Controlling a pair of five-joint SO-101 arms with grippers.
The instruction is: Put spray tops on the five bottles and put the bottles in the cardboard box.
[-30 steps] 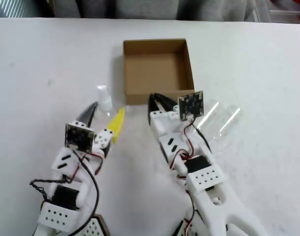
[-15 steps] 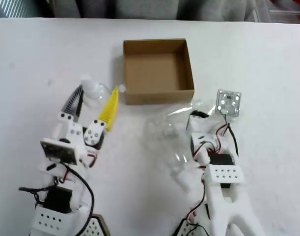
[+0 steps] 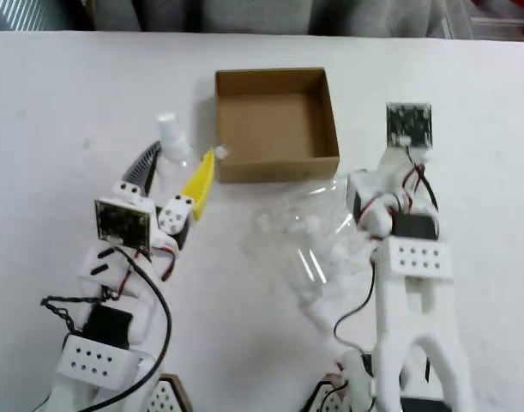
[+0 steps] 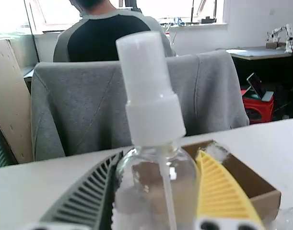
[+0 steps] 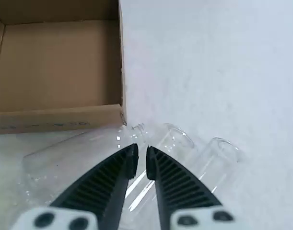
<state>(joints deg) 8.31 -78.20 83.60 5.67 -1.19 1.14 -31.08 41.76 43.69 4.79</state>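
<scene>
Bottle (image 4: 136, 191) of clear plastic sits clamped in the left gripper (image 3: 182, 154), pinched at its round body between the grey finger (image 4: 86, 199) and the yellow finger (image 4: 218, 191), which press against its two sides. A white spray top (image 4: 148, 91) is seated on its neck, and the thin dip tube (image 4: 166, 191) runs down inside the body. From above, this held bottle is just beside the cardboard box (image 3: 274, 120), off the box's left front corner and outside its walls; whether its base touches the table (image 3: 64, 94) cannot be told. The box stands open-topped on the table between the two arms' reach. The right gripper (image 5: 140, 154) hangs over the table near the box's right front corner, its two black ribbed fingers drawn almost together with only a thin slit between them and nothing held in that slit. Just beyond its tips lie uncapped clear bottles (image 5: 177, 139) on their sides, close against one another; three seem to be there, one running along the box's front wall, though the glare on the plastic makes the count uncertain. In the high view they show as a pale patch in front of the box, between the two arms.
</scene>
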